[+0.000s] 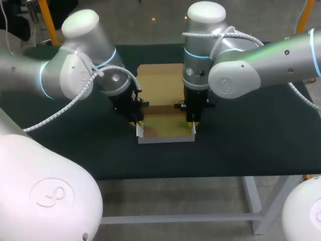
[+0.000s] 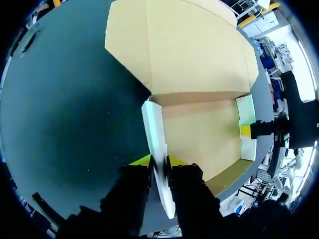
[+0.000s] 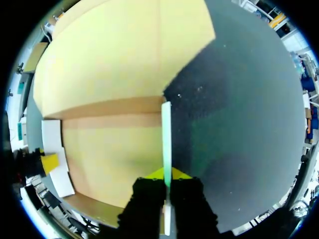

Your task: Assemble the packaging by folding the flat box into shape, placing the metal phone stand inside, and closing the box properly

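Observation:
The cardboard box (image 1: 165, 131), brown inside and white outside, lies on the table's middle with its lid (image 1: 160, 83) spread flat behind it. My left gripper (image 1: 136, 125) (image 2: 159, 162) is shut on the box's raised left side wall (image 2: 155, 139), one yellow tip on each face. On the opposite side my right gripper (image 1: 193, 123) (image 3: 167, 175) is shut on the upright right side wall (image 3: 166, 139). The brown floor (image 2: 204, 134) of the box is bare. No metal phone stand shows in any view.
A dark green mat (image 1: 241, 145) covers the table; its front edge runs just below the box. Both arms crowd the middle, one on each side of the box.

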`<state>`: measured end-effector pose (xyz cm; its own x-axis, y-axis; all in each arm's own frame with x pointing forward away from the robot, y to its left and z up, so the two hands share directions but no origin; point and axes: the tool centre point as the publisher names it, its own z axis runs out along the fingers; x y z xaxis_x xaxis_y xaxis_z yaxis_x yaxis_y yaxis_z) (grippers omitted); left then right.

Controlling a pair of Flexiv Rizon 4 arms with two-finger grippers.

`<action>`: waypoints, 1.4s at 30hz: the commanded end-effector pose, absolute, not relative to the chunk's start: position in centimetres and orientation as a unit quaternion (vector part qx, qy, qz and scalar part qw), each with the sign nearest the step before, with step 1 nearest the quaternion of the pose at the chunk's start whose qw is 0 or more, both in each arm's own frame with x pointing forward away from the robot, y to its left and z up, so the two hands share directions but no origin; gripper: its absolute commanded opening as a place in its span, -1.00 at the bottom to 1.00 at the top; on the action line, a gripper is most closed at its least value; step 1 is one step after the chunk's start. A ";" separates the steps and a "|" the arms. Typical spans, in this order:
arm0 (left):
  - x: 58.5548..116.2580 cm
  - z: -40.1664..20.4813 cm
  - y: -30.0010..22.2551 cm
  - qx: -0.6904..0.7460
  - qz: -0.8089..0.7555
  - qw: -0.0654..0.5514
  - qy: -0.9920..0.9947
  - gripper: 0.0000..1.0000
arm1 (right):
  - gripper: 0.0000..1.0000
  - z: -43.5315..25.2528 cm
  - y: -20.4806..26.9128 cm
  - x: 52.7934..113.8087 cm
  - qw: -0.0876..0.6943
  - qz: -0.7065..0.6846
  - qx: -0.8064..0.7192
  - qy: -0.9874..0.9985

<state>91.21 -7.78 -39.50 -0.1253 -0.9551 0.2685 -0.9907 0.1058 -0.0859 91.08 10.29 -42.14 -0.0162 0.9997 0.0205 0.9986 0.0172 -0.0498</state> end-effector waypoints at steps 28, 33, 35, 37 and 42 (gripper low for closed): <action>90.6 -41.1 -7.5 0.677 0.019 -0.059 -0.733 -1.00 | -1.00 -42.4 10.4 91.3 0.026 0.014 -0.700 -0.713; 90.3 -41.0 -7.5 0.678 0.024 -0.062 -0.732 -1.00 | -0.84 -41.9 10.5 90.9 0.038 0.001 -0.685 -0.727; 90.3 -40.9 -7.5 0.678 0.027 -0.062 -0.732 -1.00 | -0.15 -41.5 10.5 90.6 0.042 -0.006 -0.677 -0.734; 90.2 -40.8 -7.6 0.678 0.028 -0.064 -0.732 -1.00 | 0.84 -41.1 10.4 90.3 0.052 -0.016 -0.667 -0.743; 90.0 -40.6 -7.7 0.677 0.030 -0.067 -0.732 -1.00 | 1.00 -40.0 9.9 89.4 0.068 -0.038 -0.643 -0.762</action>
